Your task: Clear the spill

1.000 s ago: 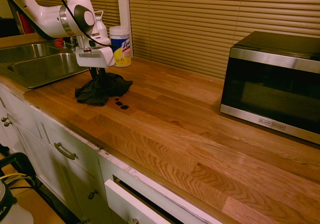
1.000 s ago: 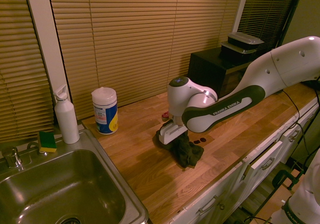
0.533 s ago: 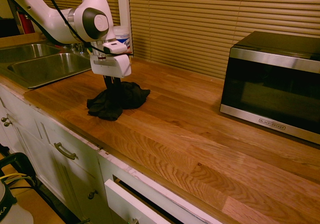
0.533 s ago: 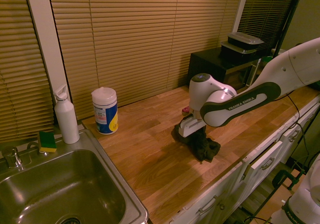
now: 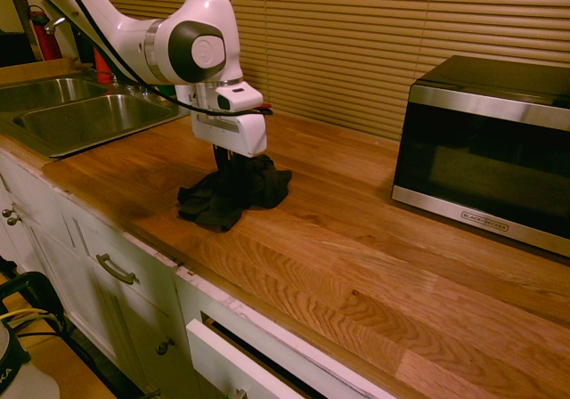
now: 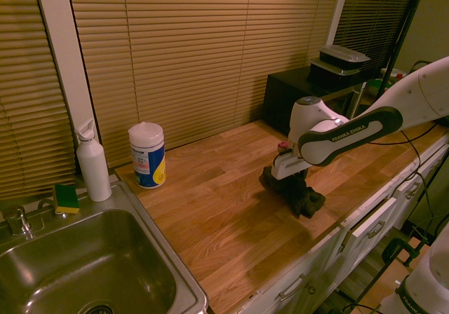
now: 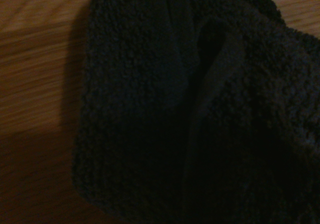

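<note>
The pincer [image 5: 230, 160] is pointing straight down at the wooden bench [image 5: 356, 265] and is clamped on the bunched top of a dark cloth [image 5: 233, 192], its fingers sinking into the fabric where it rises to a peak. The cloth is spreading out on the bench around that peak, its crumpled edge trailing toward the cabinet-side lip at about 7 o'clock from the pincer in the first exterior view. In the second exterior view the same cloth [image 6: 296, 193] is lying under the pincer [image 6: 293, 179], with a loose lobe reaching toward the bench's front edge at roughly 5 o'clock. The wrist view is being filled almost wholly by the cloth [image 7: 190, 109], a thick fold running through its nap, with bare wood showing along one side.

The spill is not showing anywhere: no dark drops are visible on the open wood around the cloth, so whether any are lying beneath it cannot be told.

A steel sink [image 6: 84, 272] is sitting well apart at the far end of the bench. A wipes canister [image 6: 147, 155], a white bottle [image 6: 92, 162] and a sponge [image 6: 66, 198] are standing near the sink. A microwave [image 5: 485, 150] is resting on the opposite end, at 3 o'clock from the cloth.
</note>
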You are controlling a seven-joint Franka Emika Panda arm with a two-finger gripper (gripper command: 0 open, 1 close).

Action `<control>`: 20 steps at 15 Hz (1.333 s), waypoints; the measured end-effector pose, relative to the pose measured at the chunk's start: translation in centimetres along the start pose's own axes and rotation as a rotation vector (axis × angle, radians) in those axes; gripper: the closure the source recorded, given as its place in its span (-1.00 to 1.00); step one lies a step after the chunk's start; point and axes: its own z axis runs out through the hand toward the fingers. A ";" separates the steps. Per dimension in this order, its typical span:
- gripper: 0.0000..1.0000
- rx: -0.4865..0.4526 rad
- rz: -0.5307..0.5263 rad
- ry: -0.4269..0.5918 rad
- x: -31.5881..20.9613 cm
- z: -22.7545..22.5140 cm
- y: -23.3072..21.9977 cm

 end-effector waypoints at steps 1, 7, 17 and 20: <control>1.00 0.005 0.014 -0.007 1.0 0.1 0.7; 1.00 0.004 -0.005 0.001 0.8 0.1 0.5; 1.00 0.015 -0.170 0.061 -13.8 -3.6 -8.7; 1.00 0.019 -0.215 0.071 -17.4 -4.2 -12.3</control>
